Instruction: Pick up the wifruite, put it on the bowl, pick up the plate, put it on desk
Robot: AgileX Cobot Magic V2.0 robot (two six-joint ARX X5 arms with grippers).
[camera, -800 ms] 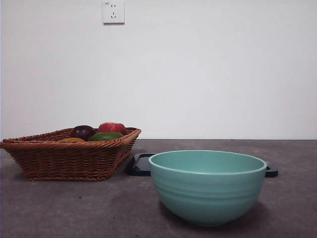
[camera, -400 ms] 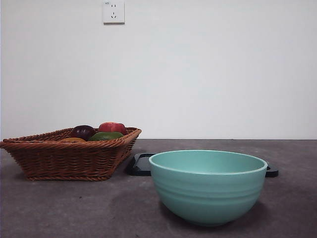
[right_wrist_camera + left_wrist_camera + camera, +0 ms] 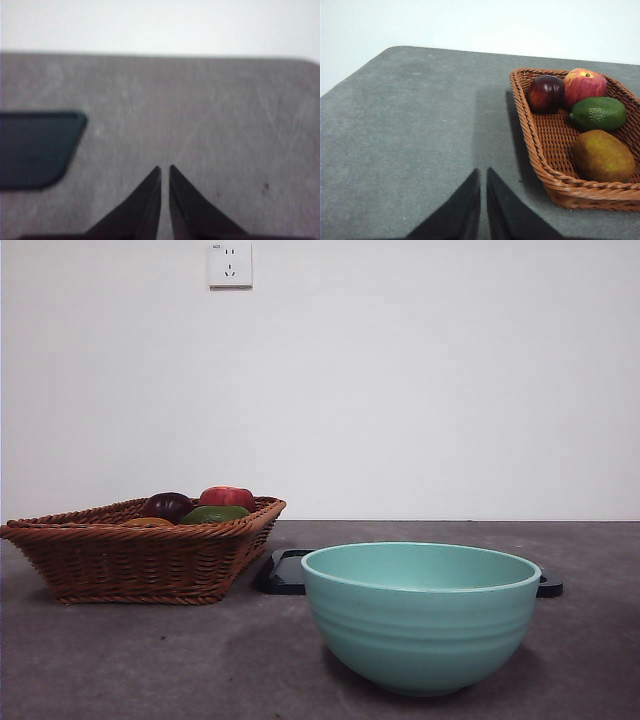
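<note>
Step in hand, judged from the layout: fetching the wifruite (image 3: 603,156), not yet begun. It lies in the wicker basket (image 3: 540,150), at the end nearest the left wrist cam, just beside the green fruit (image 3: 598,113); the dark purple fruit (image 3: 546,93) and red apple (image 3: 584,86) sit further along. In the front view only a sliver of it (image 3: 147,523) shows over the basket rim.

To do it well: the jaws should be spread before descent, the approach made from above w/ the basket wall cleared, and the fruit taken across its narrow middle so the green one isn't nudged. Rounded, dull skin, so prob. a firm centred grip is needed.

The bowl (image 3: 420,615) stands on the desk (image 3: 150,660), in front of a flat dark plate (image 3: 285,573) partly hidden behind it.

Left gripper (image 3: 483,172): jaws nearly together, nothing held, over bare desk beside the basket. Right gripper (image 3: 164,170): likewise nearly together, empty, near the plate's corner (image 3: 35,147).
</note>
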